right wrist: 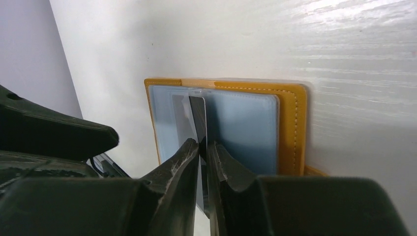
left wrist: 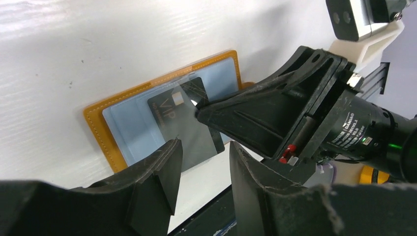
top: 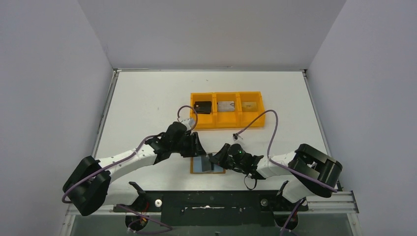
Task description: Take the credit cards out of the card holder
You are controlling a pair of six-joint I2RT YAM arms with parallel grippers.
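Right wrist: dark card (right wrist: 197, 118) between jaws

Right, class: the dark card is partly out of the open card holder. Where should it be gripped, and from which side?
Grip the dark card by its free end, clear of the card holder's pocket, coming in from the right gripper's side, where that end points. It is thin and looks raised off the pocket, so jaws can close across its two faces.

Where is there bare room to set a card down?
Bare table left of the orange tray, right of it, and between it and the far wall. Crowded: each compartment holds a card; left gripper and right gripper meet over the card holder.
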